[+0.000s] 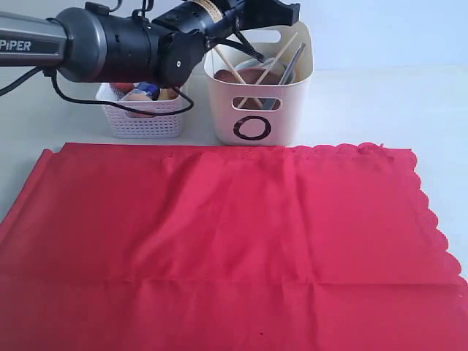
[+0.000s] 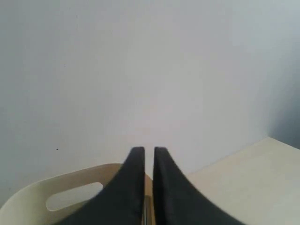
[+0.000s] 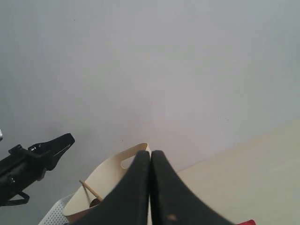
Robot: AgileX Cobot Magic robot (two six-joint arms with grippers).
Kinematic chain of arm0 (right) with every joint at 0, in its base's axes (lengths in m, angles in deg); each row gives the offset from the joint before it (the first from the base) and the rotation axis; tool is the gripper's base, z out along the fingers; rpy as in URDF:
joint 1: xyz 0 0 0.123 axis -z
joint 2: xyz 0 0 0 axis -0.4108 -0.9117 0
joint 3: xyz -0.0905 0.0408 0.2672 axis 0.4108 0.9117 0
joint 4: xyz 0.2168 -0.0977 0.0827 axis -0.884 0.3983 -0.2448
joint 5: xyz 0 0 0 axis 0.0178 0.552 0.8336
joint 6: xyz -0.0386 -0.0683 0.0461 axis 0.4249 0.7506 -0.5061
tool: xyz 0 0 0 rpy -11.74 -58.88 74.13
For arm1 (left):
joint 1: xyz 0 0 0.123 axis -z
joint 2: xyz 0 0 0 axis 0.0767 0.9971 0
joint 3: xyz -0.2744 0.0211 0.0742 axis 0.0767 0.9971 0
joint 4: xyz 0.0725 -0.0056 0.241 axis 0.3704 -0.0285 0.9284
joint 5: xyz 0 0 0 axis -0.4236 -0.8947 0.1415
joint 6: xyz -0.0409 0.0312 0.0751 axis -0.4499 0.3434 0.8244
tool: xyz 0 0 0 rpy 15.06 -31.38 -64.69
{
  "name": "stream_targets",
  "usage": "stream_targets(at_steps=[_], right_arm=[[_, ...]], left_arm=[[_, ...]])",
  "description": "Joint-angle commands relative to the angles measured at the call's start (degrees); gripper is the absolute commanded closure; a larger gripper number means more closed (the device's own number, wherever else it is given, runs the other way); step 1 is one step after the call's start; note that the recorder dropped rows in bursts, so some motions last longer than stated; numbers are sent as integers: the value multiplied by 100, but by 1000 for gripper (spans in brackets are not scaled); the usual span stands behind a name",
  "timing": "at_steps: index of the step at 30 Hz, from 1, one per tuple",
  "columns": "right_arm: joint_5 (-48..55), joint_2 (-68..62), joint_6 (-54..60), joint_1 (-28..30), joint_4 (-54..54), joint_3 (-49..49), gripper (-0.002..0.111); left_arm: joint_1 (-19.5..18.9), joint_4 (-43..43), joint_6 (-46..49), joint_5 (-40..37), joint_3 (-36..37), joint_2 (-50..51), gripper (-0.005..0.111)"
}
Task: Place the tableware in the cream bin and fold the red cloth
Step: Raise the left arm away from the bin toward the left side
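Overhead, hangs with left gripper point(image 2: 145, 151) all but closed above cream bin point(image 1: 281, 117), red cloth point(image 1: 219, 234) spread crosswise in front.

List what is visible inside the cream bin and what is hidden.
Above the rim of the cream bin show wooden chopsticks, a slim metal-handled utensil and the edge of a brown plate. The bin's walls hide whatever lies lower.

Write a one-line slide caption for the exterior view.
Left gripper hovers over the cream bin, tableware already inside; the red cloth lies spread flat, not yet folded.
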Motion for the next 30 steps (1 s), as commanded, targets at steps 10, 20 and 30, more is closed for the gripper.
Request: stream_targets(at_steps=[10, 20, 30], right_arm=[[-18, 14, 18, 15, 52, 18, 108], [-18, 14, 18, 15, 52, 18, 108], [-18, 14, 18, 15, 63, 18, 108]], left_arm=[[-26, -4, 129, -2307, -44, -1064, 107], [-74, -4, 1008, -4951, -44, -2491, 107], [-83, 6, 1008, -6604, -44, -3701, 107]])
